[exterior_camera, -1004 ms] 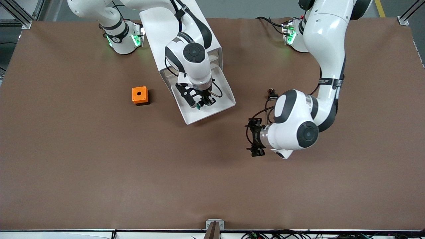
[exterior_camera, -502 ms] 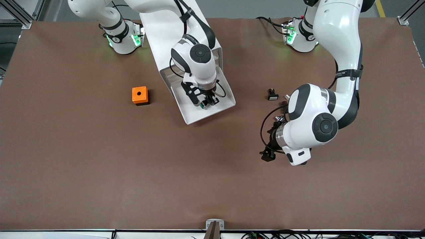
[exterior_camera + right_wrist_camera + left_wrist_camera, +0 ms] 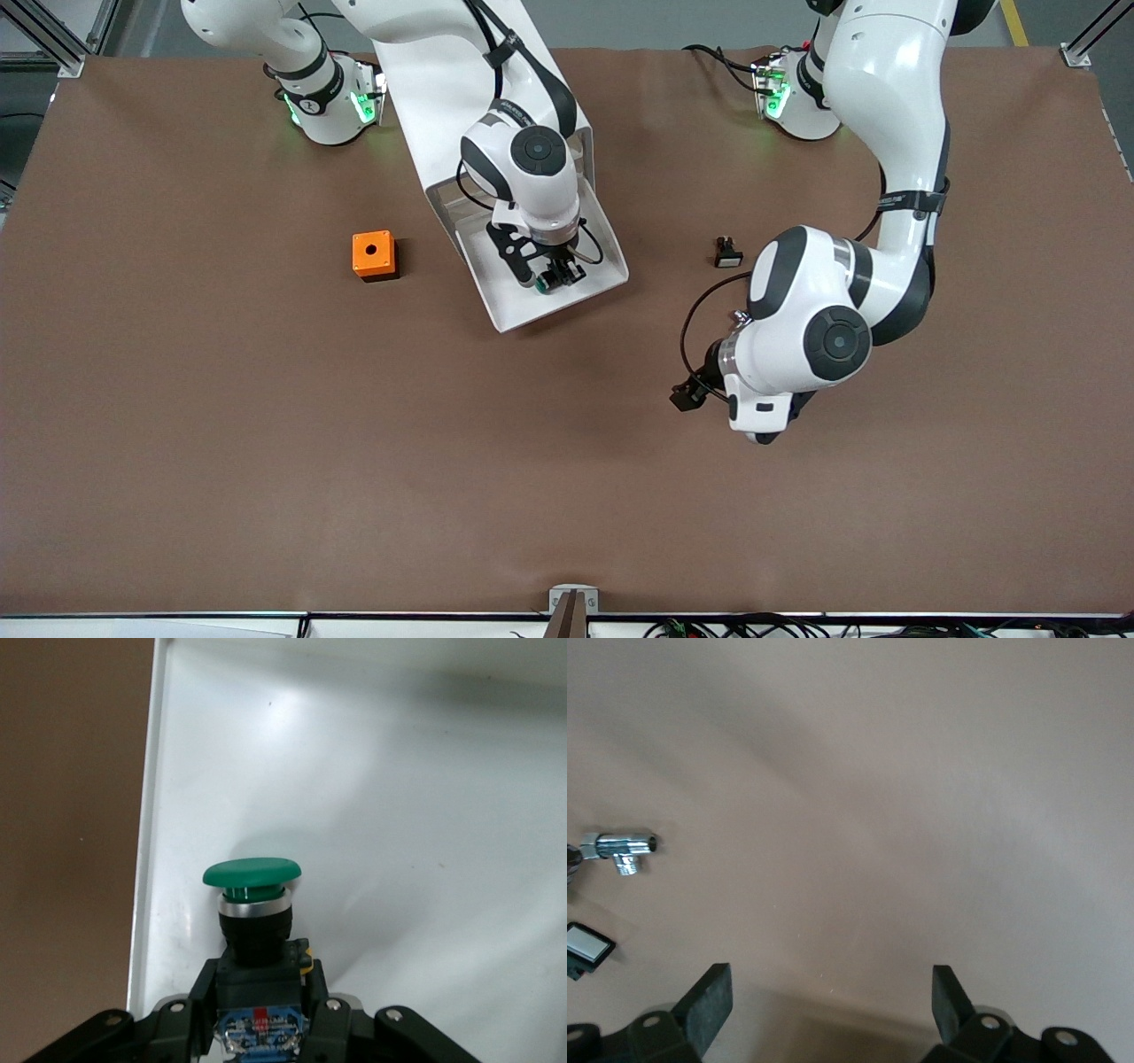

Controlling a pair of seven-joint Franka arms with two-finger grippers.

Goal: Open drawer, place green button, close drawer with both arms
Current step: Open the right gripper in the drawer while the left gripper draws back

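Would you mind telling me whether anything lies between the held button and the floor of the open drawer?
Nothing visible does. The right gripper holds the button over the open drawer, whose white floor shows bare around and under the green cap. The left gripper, open, moves over bare table.
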